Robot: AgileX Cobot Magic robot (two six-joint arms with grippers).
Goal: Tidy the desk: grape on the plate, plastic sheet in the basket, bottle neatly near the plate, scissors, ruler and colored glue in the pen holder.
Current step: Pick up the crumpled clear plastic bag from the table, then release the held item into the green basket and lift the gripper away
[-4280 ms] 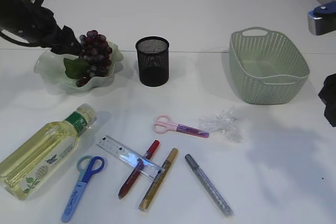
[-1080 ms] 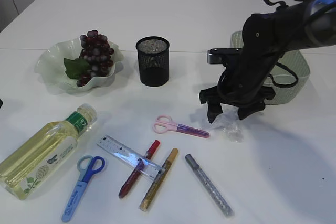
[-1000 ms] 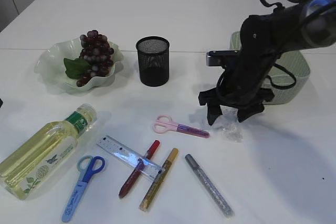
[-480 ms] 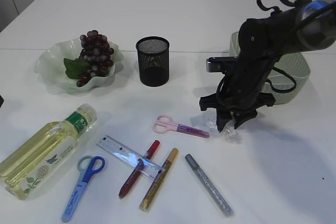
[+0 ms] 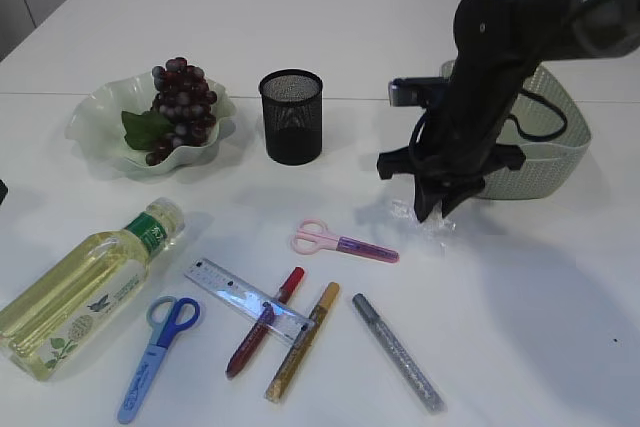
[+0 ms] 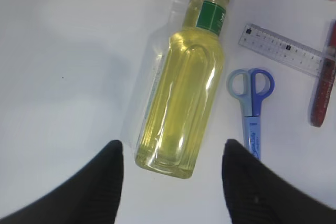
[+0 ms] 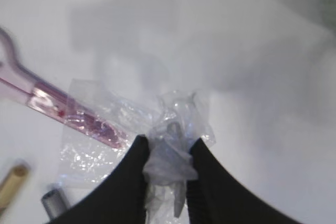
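Right claw [image 7: 167,153] clenched on a bunched fold of the plastic sheet [image 7: 105,140], beside the basket [image 5: 545,152]. The film looks light, limp and slippery, so a gathered wad grips best. Left claw [image 6: 173,163] released above the bottle [image 6: 184,103] on the counter [image 5: 560,327].

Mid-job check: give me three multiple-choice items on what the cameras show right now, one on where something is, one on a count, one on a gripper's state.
1. Where are the grapes?
A. in the basket
B. on the green plate
C. beside the bottle

2. How many pairs of scissors lie on the table?
A. one
B. two
C. three

3. What is the right gripper doing?
A. hanging open over the pen holder
B. shut on a glitter pen
C. shut on the plastic sheet

Answers: 1 B, the bunch rests in the wavy plate; 2 B, blue scissors and pink scissors; 3 C, the right wrist view shows crumpled film pinched between its fingers.
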